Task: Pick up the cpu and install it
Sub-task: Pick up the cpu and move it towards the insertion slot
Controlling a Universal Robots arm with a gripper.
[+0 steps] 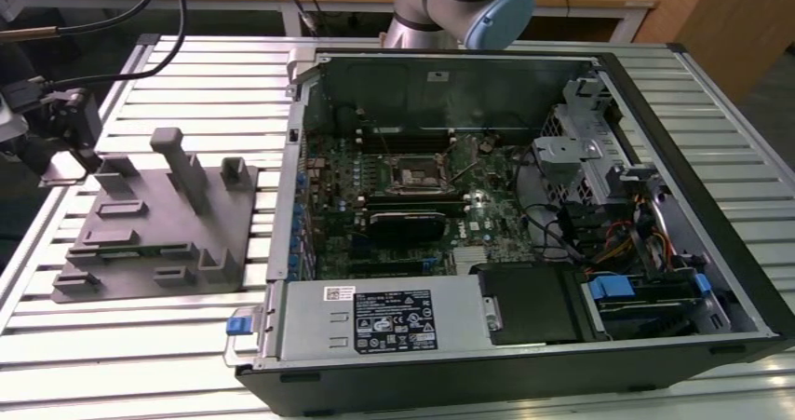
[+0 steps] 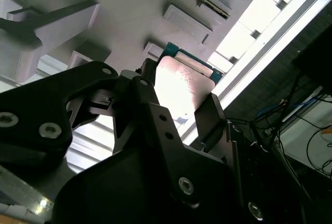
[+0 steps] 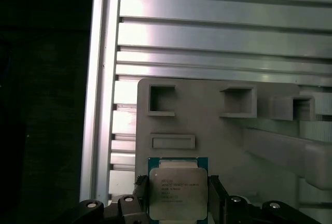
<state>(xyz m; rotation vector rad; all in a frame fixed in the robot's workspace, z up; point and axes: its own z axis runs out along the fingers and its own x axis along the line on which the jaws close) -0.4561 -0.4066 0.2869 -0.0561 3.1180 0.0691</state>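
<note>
The cpu point(image 3: 178, 193) is a small square chip with a silvery top and a greenish rim. My gripper point(image 3: 178, 200) is shut on it, one black finger point(image 3: 140, 195) against each of two opposite sides. In the second wrist view the cpu point(image 2: 182, 81) sits between the fingers of the gripper point(image 2: 181, 99), just above the grey moulded tray point(image 2: 129, 11). In the exterior view the gripper point(image 1: 69, 141) hangs at the exterior view's left, beside the tray point(image 1: 162, 224). The black socket point(image 1: 410, 173) lies on the motherboard inside the open computer case.
The open computer case point(image 1: 695, 159) takes up the middle and the exterior view's right, with cables, a drive cage and a power supply point(image 1: 372, 318) inside. Upright posts point(image 1: 181, 164) rise from the tray. The slatted aluminium table point(image 3: 218, 32) lies beneath. Cables hang at the exterior view's upper left.
</note>
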